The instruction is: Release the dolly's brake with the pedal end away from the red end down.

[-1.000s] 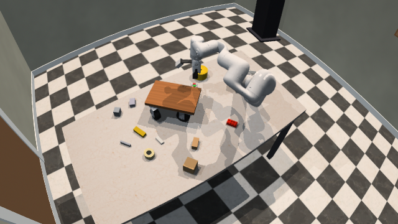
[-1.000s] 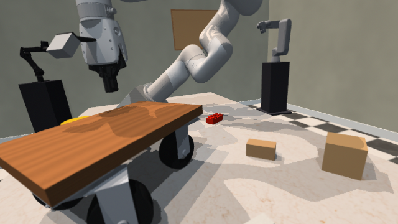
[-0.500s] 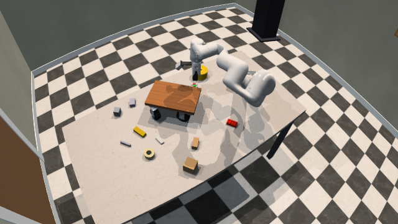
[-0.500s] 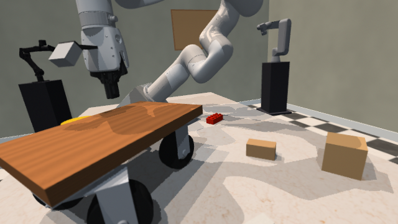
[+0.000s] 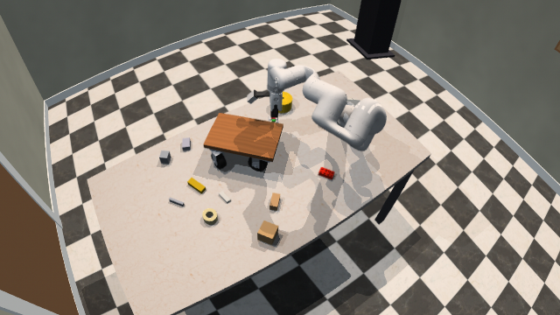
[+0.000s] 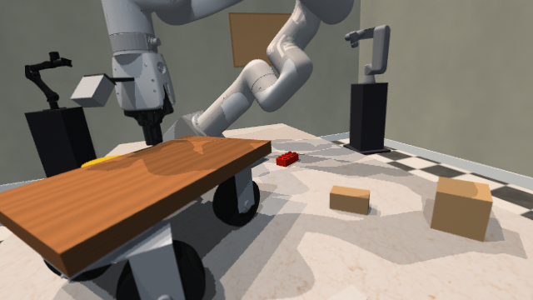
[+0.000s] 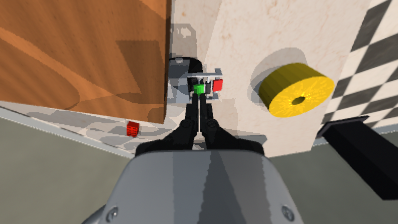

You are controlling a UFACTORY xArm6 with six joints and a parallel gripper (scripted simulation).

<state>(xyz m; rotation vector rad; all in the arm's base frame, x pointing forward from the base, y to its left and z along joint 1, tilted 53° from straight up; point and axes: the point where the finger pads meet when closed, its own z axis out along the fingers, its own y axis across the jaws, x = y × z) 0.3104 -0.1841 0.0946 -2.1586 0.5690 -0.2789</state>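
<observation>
Gripper [image 7: 200,101] fingers pressed together, empty, tips just above the green end of the brake pedal [image 7: 199,89] at the dolly [image 7: 85,55] corner on the bench [image 7: 240,45]. Best pressed straight down, gently; sideways load would shove the dolly.

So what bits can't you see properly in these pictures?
- The small green-and-red brake pedal: the exterior view hides it behind the brown wooden dolly deck; the top view shows only a speck.
- Whether the shut black hand touches the pedal's green end: in the wrist view its fingertips cover that spot.
- The flat yellow ring-shaped disc: mostly hidden behind the deck in the exterior view.
- The near black wheel: cut off by the exterior view's bottom edge.
</observation>
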